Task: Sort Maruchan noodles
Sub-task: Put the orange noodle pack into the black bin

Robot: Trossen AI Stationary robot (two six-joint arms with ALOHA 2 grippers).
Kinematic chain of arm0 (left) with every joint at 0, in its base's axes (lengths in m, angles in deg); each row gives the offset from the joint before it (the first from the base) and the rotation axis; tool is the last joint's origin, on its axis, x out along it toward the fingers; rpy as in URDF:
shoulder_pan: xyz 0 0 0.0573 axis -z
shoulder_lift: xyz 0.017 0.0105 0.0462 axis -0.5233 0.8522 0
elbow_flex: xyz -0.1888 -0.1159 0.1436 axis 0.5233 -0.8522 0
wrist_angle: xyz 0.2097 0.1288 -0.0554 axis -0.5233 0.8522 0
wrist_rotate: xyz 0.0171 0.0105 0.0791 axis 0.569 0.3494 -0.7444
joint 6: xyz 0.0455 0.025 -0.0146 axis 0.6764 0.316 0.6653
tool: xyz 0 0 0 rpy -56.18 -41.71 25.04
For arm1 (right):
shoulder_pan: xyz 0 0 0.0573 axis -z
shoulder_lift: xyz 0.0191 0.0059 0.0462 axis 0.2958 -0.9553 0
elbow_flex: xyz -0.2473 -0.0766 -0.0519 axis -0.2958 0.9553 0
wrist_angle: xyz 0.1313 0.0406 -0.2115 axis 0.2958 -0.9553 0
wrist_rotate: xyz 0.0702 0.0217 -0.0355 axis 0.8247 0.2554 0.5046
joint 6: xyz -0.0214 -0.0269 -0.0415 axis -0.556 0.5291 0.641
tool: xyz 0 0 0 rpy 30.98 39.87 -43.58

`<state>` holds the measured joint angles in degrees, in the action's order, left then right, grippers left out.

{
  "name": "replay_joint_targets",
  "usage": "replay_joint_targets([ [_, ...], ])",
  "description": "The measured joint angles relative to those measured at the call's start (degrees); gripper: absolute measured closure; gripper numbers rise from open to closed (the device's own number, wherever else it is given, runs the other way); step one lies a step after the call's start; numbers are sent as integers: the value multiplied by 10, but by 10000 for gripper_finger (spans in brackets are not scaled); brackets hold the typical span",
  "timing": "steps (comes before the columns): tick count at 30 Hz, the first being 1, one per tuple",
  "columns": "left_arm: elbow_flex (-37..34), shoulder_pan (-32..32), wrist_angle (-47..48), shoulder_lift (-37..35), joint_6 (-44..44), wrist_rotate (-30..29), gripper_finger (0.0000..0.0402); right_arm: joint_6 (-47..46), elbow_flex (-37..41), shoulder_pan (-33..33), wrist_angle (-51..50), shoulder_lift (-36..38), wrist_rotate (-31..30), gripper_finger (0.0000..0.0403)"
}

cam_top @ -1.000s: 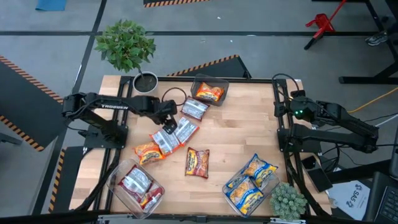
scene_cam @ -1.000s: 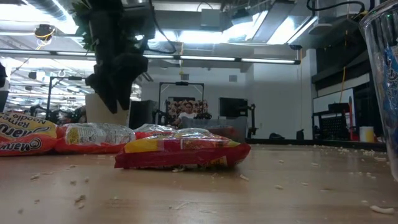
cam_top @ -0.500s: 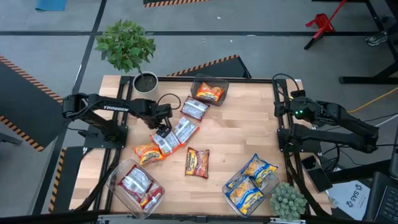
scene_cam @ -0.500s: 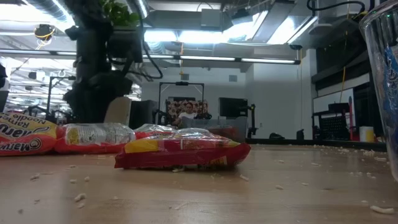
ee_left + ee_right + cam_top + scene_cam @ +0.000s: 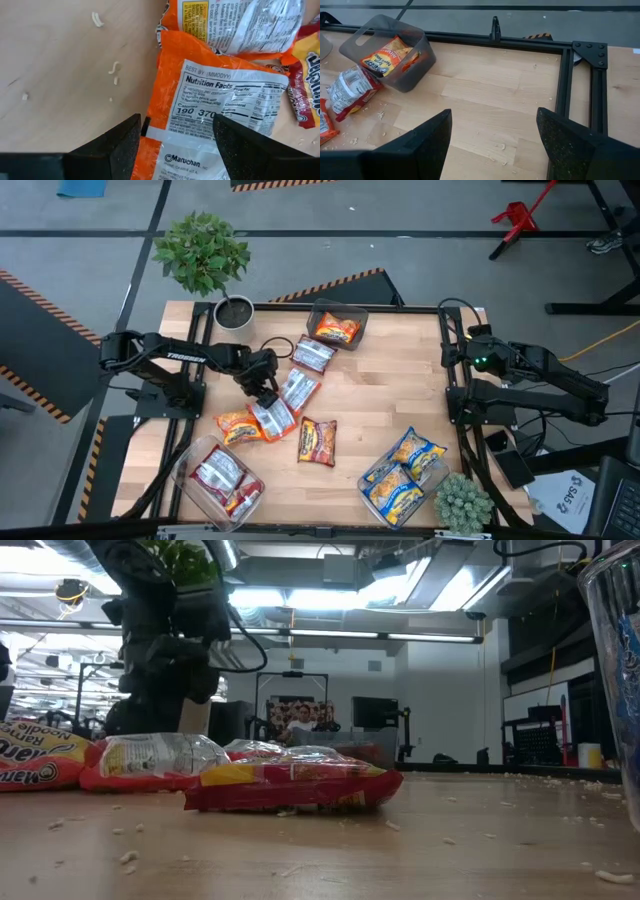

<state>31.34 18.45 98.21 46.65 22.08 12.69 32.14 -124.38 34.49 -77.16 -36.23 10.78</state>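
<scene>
My left gripper [image 5: 262, 392] [image 5: 177, 145] [image 5: 165, 690] is open, low over the middle-left of the table. Its fingers stand on either side of a silver-white-and-red Maruchan packet [image 5: 272, 418] [image 5: 220, 95] [image 5: 155, 755], which lies printed-back up with one edge on an orange packet [image 5: 237, 425]. More silver packets [image 5: 298, 390] [image 5: 312, 356] lie just beyond it, and a red-and-yellow one [image 5: 318, 440] lies nearer. My right gripper [image 5: 452, 352] [image 5: 492, 140] is open and waits at the table's right edge. My left gripper comes from above, pointing down, astride one end of the packet [image 5: 175, 135]. The packet's side edges reach both fingers [image 5: 125, 142], which lie across its width. Whether they pinch it I cannot tell. The packet lies on the table and its neighbours, not lifted.
A clear bin [image 5: 352, 312] at the far edge holds an orange packet. A near-left bin [image 5: 196, 452] holds silver-red packets, and a near-right bin [image 5: 437, 472] holds blue-and-yellow ones. A potted plant [image 5: 205, 255] and a succulent [image 5: 462, 502] stand at the corners.
My left gripper has moved toward the table's near edge and come down over the silver-white-and-red packet. That packet has slid a little toward the near edge, closer to the red-and-yellow one.
</scene>
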Motion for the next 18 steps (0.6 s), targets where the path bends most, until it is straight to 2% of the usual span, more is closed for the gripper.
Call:
replay_joint_targets([
  [10, 0, 0, -38, 40, 11, 14, 168, 0, 0, 0, 0, 0, 0, 123],
  [13, 0, 1, -49, 55, 11, 30, 190, 0, 0, 0, 0, 0, -1, 123],
  [18, 0, 9, -57, 63, 14, 31, 255, 0, 0, 0, 0, 0, -2, 123],
])
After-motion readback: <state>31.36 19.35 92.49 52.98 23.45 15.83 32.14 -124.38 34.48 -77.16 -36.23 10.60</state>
